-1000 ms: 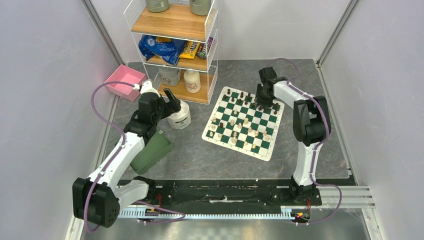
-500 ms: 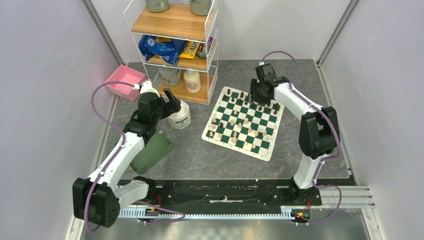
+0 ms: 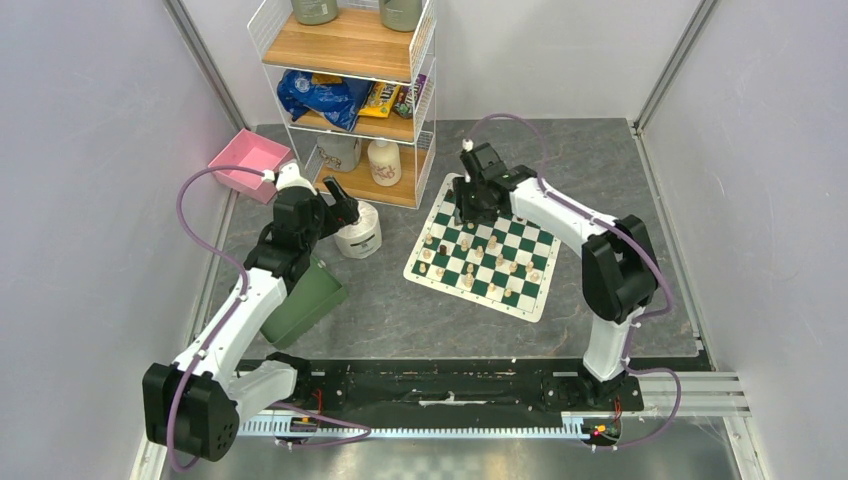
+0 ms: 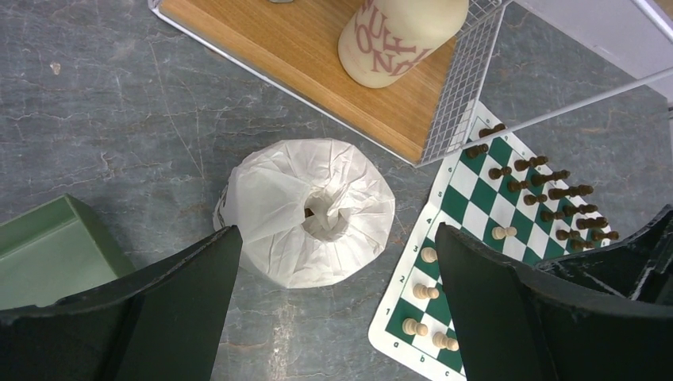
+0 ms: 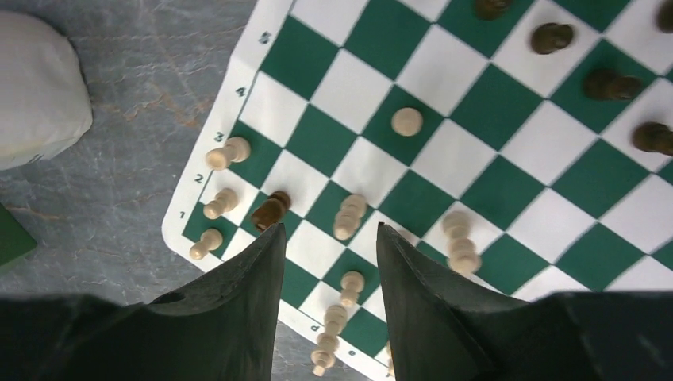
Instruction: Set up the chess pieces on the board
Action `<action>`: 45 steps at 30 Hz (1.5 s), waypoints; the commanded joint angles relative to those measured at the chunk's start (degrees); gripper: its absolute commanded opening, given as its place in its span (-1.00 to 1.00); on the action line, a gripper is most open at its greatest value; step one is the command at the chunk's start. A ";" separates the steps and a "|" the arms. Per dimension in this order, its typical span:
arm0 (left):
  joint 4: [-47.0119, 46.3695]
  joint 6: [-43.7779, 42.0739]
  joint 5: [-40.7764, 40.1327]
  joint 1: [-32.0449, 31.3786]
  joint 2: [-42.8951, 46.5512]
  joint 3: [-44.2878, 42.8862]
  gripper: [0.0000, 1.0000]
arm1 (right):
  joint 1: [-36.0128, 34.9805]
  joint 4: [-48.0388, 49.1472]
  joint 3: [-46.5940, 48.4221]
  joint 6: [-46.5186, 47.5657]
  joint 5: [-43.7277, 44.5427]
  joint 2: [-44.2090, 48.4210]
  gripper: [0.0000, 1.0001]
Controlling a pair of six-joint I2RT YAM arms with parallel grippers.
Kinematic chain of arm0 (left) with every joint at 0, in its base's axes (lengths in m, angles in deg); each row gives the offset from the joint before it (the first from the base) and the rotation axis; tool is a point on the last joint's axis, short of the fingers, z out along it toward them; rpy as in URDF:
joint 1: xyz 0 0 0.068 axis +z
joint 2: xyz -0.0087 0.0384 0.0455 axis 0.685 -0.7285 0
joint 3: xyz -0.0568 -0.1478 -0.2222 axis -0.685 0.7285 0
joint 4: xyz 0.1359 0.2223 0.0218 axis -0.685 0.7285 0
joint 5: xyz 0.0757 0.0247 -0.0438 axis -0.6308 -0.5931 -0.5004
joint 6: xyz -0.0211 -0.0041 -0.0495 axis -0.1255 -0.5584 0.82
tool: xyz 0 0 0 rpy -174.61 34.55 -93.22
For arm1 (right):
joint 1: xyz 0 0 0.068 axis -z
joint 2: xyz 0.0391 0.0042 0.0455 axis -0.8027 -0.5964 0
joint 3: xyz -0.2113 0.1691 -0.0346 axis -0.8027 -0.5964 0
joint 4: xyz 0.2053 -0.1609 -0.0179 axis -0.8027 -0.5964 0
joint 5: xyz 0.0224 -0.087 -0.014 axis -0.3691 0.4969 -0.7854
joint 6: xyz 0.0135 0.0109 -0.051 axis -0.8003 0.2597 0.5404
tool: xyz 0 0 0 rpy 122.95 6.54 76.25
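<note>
My right gripper (image 5: 327, 246) hangs low over the flat green-and-white checkered chess board (image 5: 476, 155). Its jaws are partly apart with nothing between them, just squares showing through the gap. The small cream turned chess pieces (image 5: 349, 216) crowd the corner rows right under me, and one dark brown piece (image 5: 271, 209) sits in among them. The other dark brown pieces (image 5: 607, 83) line the far side. My left gripper (image 4: 337, 234) is spread wide above a white paper-wrapped roll (image 4: 270, 198), gripping nothing. That roll stands just beside the board on the grey tabletop (image 3: 400, 310).
</note>
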 commanded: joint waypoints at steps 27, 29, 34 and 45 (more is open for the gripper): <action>-1.28 0.58 -1.31 0.68 0.56 0.39 0.99 | -10.10 -2.48 8.52 -0.02 1.79 -11.33 -0.06; -1.27 0.60 -1.23 0.68 0.60 0.39 0.99 | -10.23 -2.63 8.57 0.03 2.41 -11.37 -0.05; -1.27 0.60 -1.05 0.68 0.69 0.48 0.99 | -10.51 -3.46 8.61 0.22 4.22 -11.54 -0.04; -1.34 0.43 -0.98 0.77 0.79 0.39 0.99 | -10.57 -4.02 9.88 0.75 4.36 -12.40 -0.14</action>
